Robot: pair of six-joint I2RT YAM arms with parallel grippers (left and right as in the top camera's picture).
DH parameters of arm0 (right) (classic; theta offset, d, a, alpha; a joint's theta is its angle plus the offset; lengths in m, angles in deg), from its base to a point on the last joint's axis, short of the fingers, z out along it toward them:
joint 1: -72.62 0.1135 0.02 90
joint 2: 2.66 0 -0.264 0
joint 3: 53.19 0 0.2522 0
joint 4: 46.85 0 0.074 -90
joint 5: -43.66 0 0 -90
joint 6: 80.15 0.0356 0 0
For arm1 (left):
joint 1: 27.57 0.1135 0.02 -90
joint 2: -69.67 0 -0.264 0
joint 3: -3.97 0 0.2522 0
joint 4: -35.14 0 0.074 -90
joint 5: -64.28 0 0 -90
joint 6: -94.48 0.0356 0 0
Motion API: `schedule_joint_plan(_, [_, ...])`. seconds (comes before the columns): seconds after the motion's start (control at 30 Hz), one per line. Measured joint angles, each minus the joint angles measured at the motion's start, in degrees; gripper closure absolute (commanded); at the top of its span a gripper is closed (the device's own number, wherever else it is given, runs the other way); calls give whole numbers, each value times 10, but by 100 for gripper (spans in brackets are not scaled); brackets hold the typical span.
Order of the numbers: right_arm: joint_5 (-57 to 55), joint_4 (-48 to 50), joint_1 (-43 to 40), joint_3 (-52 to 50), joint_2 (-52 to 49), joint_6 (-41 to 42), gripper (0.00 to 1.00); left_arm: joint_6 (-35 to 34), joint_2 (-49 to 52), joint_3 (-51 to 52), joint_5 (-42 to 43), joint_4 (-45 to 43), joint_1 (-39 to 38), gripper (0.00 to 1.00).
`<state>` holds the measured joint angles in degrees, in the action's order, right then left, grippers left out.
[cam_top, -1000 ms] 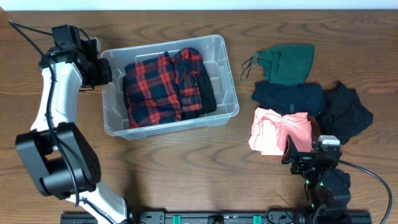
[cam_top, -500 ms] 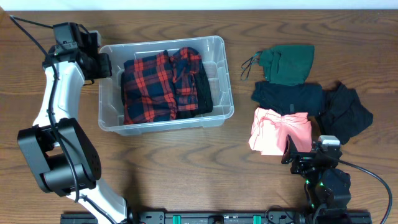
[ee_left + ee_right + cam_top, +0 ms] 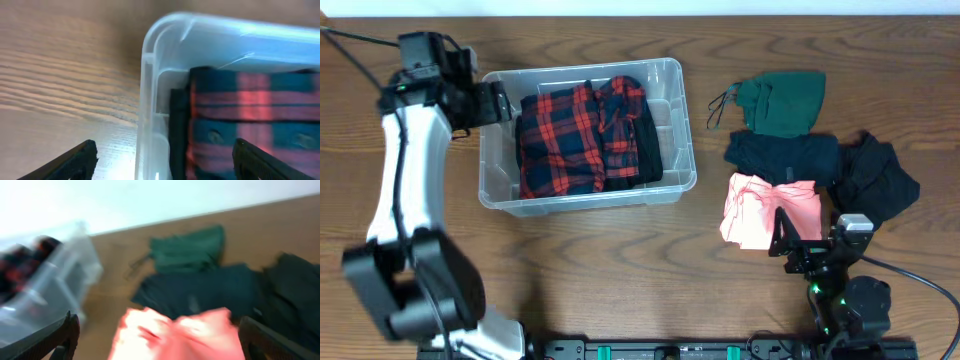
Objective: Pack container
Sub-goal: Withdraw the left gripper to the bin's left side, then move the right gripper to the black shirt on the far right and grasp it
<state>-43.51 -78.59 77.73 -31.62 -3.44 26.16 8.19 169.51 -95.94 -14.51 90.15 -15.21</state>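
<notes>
The clear container (image 3: 588, 200) stands at the table's left and holds a folded red plaid shirt (image 3: 575, 135) beside a black garment (image 3: 650, 150). My left gripper (image 3: 492, 104) is at its upper left corner, open. In the left wrist view the rim (image 3: 147, 90) and wall run between the spread jaws of that gripper (image 3: 165, 165), with the plaid shirt (image 3: 250, 115) just inside. My right gripper (image 3: 798, 240) hovers open at the near right, over the front edge of a pink garment (image 3: 770, 210). The right wrist view is blurred; the pink garment (image 3: 175, 330) lies between the jaws of the right gripper (image 3: 167, 340), untouched.
On the table right of the container lie a green garment (image 3: 782, 100), a dark one (image 3: 782, 158) and a black crumpled one (image 3: 875, 180). The left arm's white links (image 3: 405, 190) run down the left side. Bare wood lies between the container and the clothes.
The left gripper, shut on the container's left rim, dragged the bin a little back and straighter, then opened. The right arm has shifted slightly over the pink garment.
</notes>
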Motion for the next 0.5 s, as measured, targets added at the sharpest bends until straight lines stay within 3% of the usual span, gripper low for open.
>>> schedule_joint_plan(0.07, [24,3,0,3,-9,16,1,-8,-49,-5,0,20,0,2])
schedule_joint_plan(0.27, [52,-6,0,67,-109,32,1,-61,-162,-19,-44,76,8,2])
schedule_joint_plan(0.5, [44,-90,0,268,-355,23,1,-175,-252,-20,-137,161,63,2])
